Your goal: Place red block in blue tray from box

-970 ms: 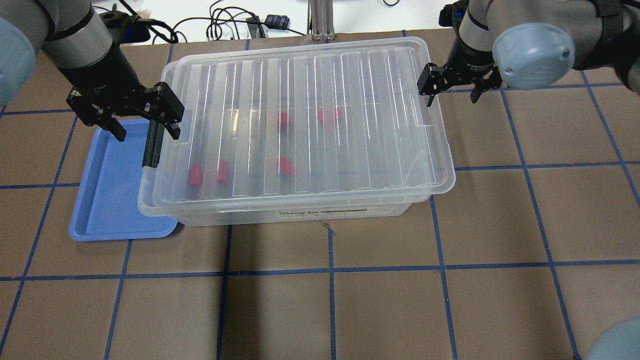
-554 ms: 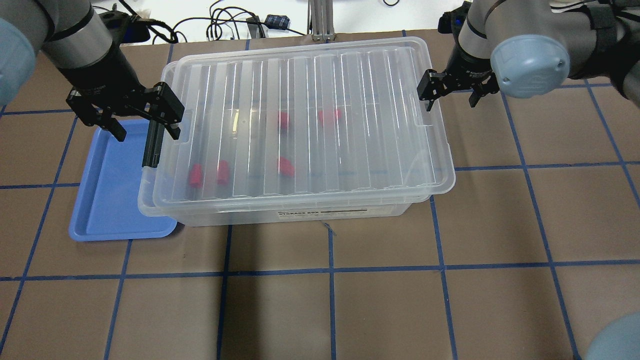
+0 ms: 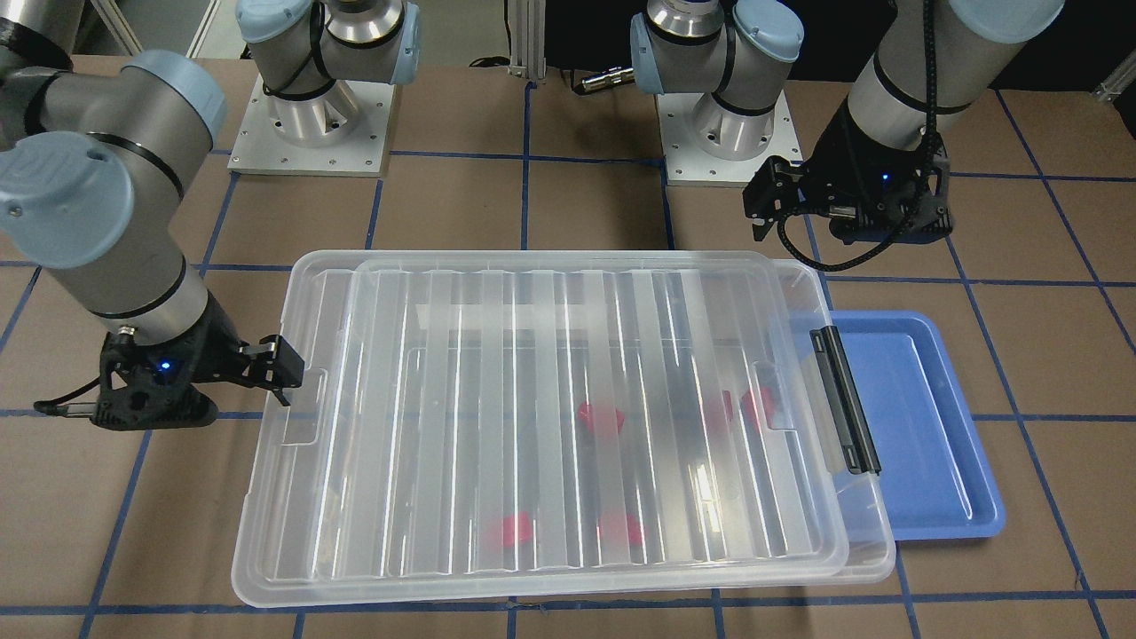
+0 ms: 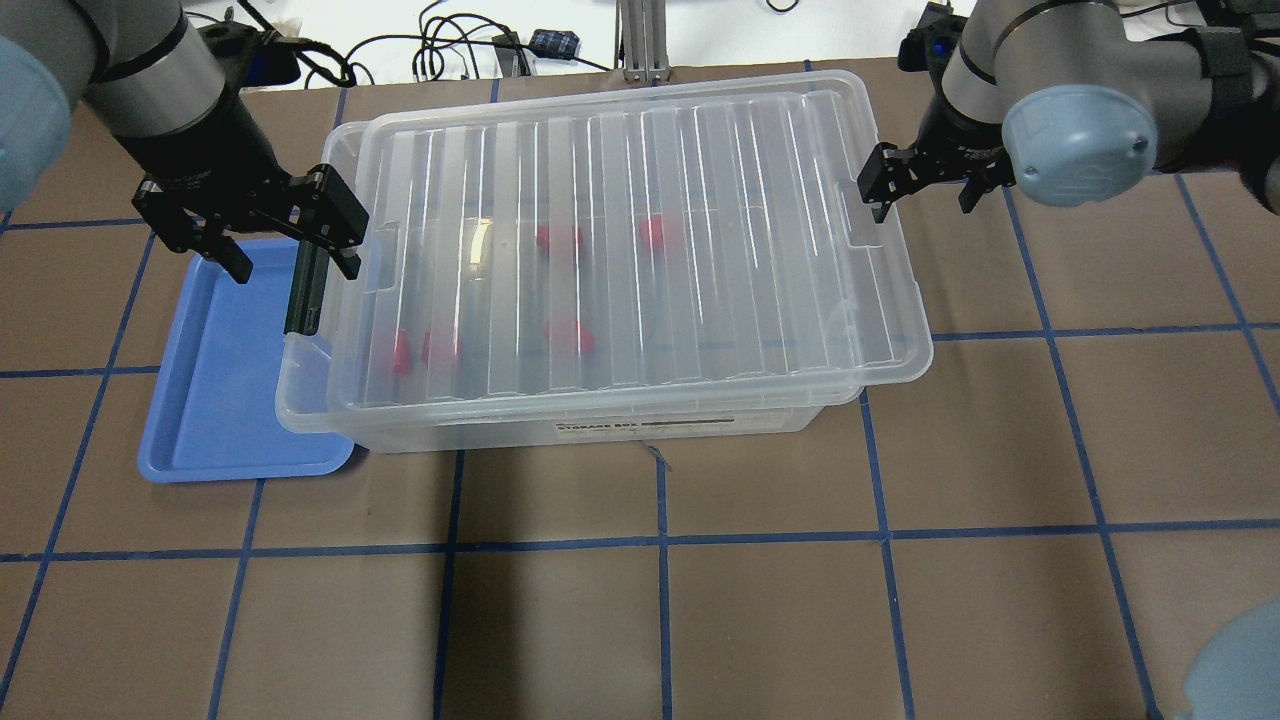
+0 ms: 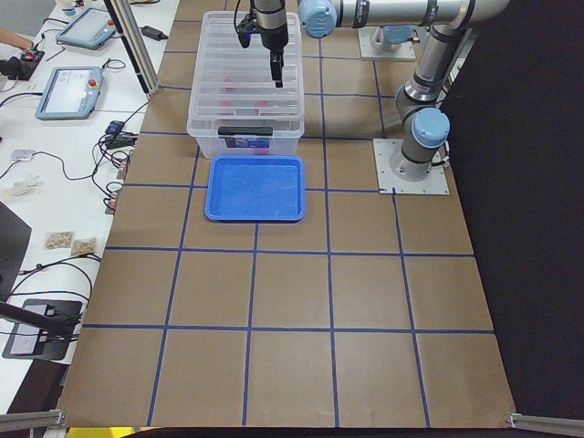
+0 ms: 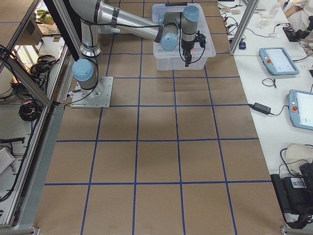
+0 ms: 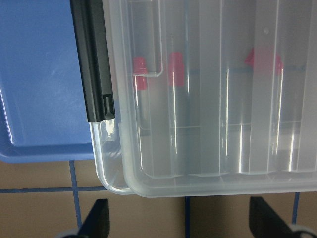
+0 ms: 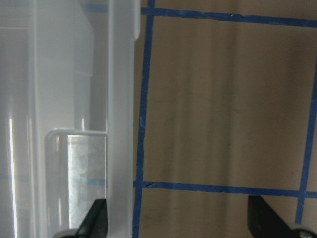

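Clear lid (image 4: 720,230) over red blocks (image 4: 560,238)

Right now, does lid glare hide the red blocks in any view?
Front-facing: white glare streaks on the lid, red blocks smeared but countable, five. Overhead: likewise five. Left wrist: three, blurred through the ribs. Right wrist: none in frame.

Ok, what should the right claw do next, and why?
Probably drag the clear lid off toward the robot's right: the right claw sits open at that lid end, the lid already overhangs the box there, and the red blocks are still covered.
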Motion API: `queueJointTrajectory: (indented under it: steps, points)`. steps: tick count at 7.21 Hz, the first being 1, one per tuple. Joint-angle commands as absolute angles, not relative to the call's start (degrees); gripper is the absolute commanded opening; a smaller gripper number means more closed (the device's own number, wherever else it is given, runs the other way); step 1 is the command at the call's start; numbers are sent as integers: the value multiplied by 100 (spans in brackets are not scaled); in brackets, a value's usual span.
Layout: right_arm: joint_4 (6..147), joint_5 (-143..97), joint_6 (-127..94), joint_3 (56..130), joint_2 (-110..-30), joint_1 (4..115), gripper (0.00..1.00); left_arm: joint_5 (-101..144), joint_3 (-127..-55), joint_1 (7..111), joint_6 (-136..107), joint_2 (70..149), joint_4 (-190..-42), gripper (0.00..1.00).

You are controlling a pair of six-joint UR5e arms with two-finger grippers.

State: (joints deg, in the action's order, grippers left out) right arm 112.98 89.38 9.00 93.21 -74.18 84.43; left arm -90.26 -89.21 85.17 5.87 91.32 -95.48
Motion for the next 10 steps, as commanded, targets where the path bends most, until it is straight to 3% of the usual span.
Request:
queueJointTrajectory:
  steps: [1,10]
  points:
    - [11338,8947,1210,9325,-7418,7930,99,-9026,-8921,8517,589,9149,-9545,100]
    - [11356,8974,1995,9334,-7427,7049,100,-9026,-8999,8499,765,9605,-8860,100]
